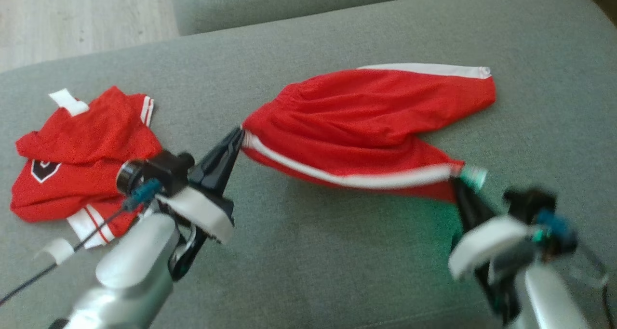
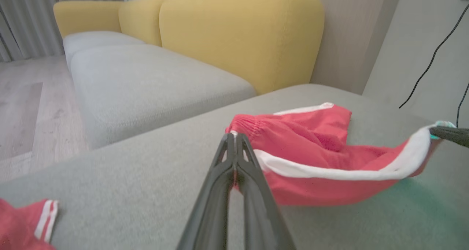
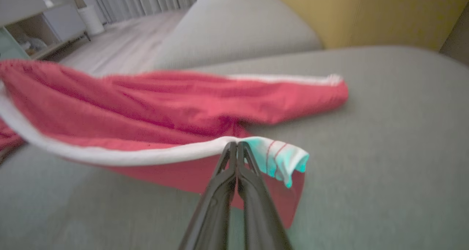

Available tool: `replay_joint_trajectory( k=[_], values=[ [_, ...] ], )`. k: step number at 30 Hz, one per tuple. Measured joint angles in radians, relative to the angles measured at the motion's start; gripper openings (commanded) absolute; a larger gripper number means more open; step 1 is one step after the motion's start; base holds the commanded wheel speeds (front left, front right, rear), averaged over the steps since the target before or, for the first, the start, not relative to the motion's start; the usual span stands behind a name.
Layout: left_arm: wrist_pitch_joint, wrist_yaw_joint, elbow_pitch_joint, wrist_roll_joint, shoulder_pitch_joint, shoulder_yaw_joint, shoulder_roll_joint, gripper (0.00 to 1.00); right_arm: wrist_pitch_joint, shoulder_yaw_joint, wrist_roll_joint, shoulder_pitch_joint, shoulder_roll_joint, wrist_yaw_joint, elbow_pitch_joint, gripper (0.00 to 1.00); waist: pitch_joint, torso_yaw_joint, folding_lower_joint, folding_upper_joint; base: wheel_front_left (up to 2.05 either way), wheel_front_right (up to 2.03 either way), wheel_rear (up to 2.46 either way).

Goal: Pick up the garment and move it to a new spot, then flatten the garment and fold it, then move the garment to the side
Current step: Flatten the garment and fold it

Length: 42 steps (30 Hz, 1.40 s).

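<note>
The garment [image 1: 366, 122] is a pair of red shorts with white side stripes, stretched across the grey cushion [image 1: 337, 271]. My left gripper [image 1: 239, 137] is shut on its waistband corner, where the elastic [image 2: 243, 127] bunches at the fingertips. My right gripper [image 1: 458, 177] is shut on the hem corner at the white stripe's end [image 3: 278, 156]. The near edge [image 2: 329, 173] hangs lifted between the two grips, while the far leg [image 3: 311, 92] lies on the cushion.
A second red garment [image 1: 77, 160], a jersey with white trim, lies crumpled at the cushion's left. Another grey seat [image 2: 146, 85] with yellow backrests [image 2: 242, 37] stands beyond. Wooden floor [image 1: 72, 16] lies past the cushion's far left edge.
</note>
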Motion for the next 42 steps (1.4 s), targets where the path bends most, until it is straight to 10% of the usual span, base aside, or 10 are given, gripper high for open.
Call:
replay_joint_trajectory(
  k=[15,32,42],
  values=[
    [0.046,0.045,-0.142,-0.089,-0.169,0.108,0.001,0.00,0.032,0.013,0.055,-0.483,-0.141,0.000,-0.017,0.00,-0.093,0.056,0.0000,0.0000,0.00,0.00,0.00],
    [0.246,0.150,-0.437,-0.166,-0.009,0.121,0.109,0.00,0.117,-0.063,0.073,-0.300,-0.196,0.000,-0.174,0.00,-0.101,0.122,-0.0002,0.0000,0.00,0.00,0.00],
    [0.284,0.126,-0.437,-0.142,-0.203,0.124,0.115,0.00,0.085,-0.046,0.035,-0.488,-0.182,0.000,-0.108,0.00,0.051,0.116,0.0002,0.0000,0.00,0.00,0.00]
  ],
)
